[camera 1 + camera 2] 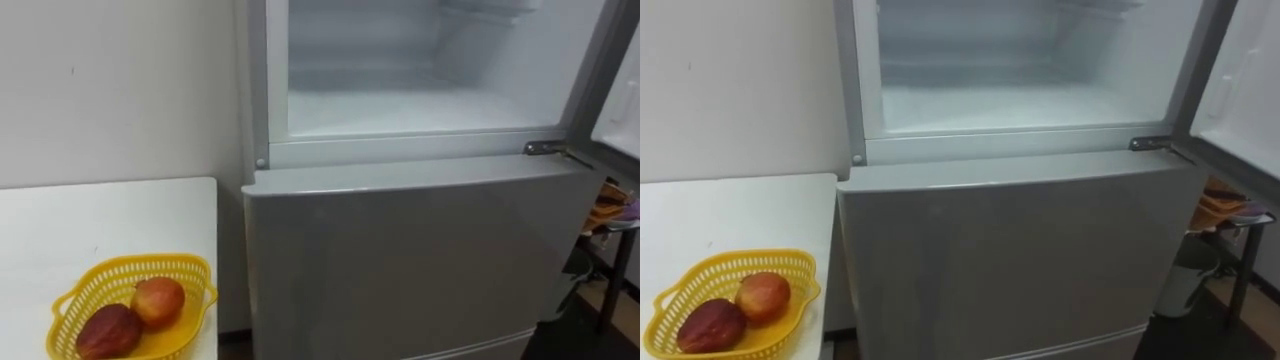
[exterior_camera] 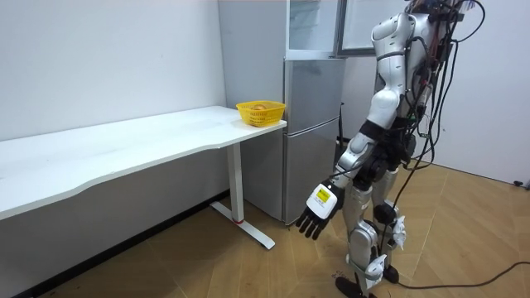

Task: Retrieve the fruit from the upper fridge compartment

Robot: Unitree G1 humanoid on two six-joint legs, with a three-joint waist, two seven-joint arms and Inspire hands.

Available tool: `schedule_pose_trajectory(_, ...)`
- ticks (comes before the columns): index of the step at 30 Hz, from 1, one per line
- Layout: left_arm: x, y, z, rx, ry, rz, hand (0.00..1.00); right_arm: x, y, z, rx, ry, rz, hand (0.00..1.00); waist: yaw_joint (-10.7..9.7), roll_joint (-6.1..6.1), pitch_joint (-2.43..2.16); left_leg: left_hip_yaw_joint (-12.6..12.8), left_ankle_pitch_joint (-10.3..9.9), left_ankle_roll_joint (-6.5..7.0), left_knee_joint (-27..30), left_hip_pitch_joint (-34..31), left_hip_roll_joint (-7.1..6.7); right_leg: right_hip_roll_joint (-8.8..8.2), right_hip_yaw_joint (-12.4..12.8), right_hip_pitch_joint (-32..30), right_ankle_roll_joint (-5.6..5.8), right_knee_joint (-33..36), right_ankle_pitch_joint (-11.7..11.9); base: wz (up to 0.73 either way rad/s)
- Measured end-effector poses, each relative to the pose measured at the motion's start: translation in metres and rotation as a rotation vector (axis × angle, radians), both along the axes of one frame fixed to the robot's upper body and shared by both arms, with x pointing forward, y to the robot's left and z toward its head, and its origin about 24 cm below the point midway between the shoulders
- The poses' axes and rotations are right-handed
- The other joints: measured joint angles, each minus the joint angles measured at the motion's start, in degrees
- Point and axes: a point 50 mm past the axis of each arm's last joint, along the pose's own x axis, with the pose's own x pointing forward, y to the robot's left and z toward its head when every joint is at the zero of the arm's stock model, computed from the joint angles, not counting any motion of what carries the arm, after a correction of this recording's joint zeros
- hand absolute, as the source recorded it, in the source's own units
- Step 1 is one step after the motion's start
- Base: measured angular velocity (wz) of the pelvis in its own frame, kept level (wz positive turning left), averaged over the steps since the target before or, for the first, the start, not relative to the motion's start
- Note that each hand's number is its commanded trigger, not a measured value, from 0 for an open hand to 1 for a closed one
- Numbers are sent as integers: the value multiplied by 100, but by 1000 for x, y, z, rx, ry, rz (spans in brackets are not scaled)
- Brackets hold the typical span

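Nearest, hanging low in front of the fridge (image 2: 310, 132), left hand (image 2: 317, 213) with fingers straight and loose, gripping nothing, likely at rest because no reach is in hand. Further in, left of the fridge on the table (image 1: 100, 220) corner, a yellow basket (image 1: 190, 270) cradling two reddish fruits (image 1: 158, 300), touching each other, probably the drop point and so likely the task's thing, fetched and set down. Farthest, at the fridge's top, upper compartment (image 1: 420, 110) bare and frosty, its door (image 1: 625, 100) swung wide to the fridge's right, presumably open for access.
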Motion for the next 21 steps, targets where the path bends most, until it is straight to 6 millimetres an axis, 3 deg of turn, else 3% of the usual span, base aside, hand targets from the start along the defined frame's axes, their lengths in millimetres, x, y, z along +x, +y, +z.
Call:
schedule_pose_trajectory(8,-9,-3,-1,-4,42,-6,0,14,12,14,-107,34,102,0,-11,-13,-9,-19,2,-1,-12,-28,-4,-15,-11,-93,-17,175,-60,-3)
schedule_pose_trajectory(14,-12,-6,-3,-11,54,-7,0,30,31,21,-409,346,166,0,-26,11,-22,25,6,-7,41,16,19,-5,11,-165,-64,382,-121,-10)
schedule_pose_trajectory(21,-7,-8,-3,-9,6,-30,0,48,92,30,-810,588,294,0,-47,20,-16,76,59,-81,62,-27,44,-4,18,-430,-118,691,-201,-11)
